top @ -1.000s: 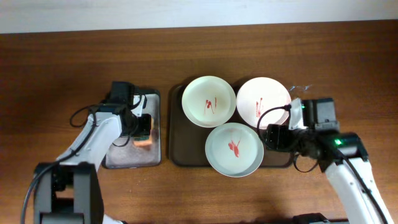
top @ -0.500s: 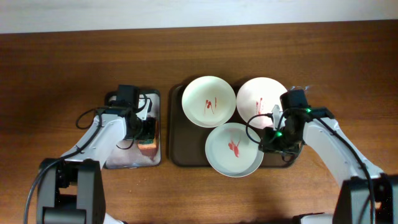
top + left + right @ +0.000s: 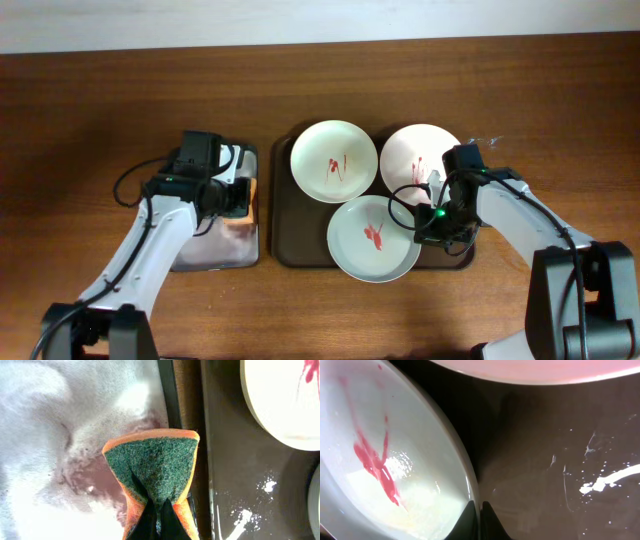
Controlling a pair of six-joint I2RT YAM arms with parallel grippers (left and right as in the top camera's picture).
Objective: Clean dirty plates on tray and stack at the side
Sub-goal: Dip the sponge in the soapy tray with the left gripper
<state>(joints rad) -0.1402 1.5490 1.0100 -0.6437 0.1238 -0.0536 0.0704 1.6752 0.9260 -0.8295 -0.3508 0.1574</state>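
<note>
Three plates lie on the dark brown tray (image 3: 285,235), each smeared with red sauce: a white one (image 3: 334,162), a pale pink one (image 3: 420,160) and a pale green one (image 3: 374,238). My right gripper (image 3: 426,222) is shut on the green plate's right rim. The right wrist view shows that rim pinched between the jaws (image 3: 480,511), beside the green plate (image 3: 395,460) and its red smear. My left gripper (image 3: 238,198) is shut on a green-and-orange sponge (image 3: 155,460). It holds the sponge over the right edge of the small grey tray (image 3: 195,255).
The small tray's bottom (image 3: 60,420) is covered in white foam with a pinkish stain. White glints of light dot the brown tray (image 3: 560,450). The pink plate's edge (image 3: 535,369) lies just beyond my right gripper. Bare wooden table (image 3: 100,100) surrounds both trays.
My right gripper swung in and closed on the green plate's rim, and the plate shifted slightly left. The left gripper lifted the sponge a little.
</note>
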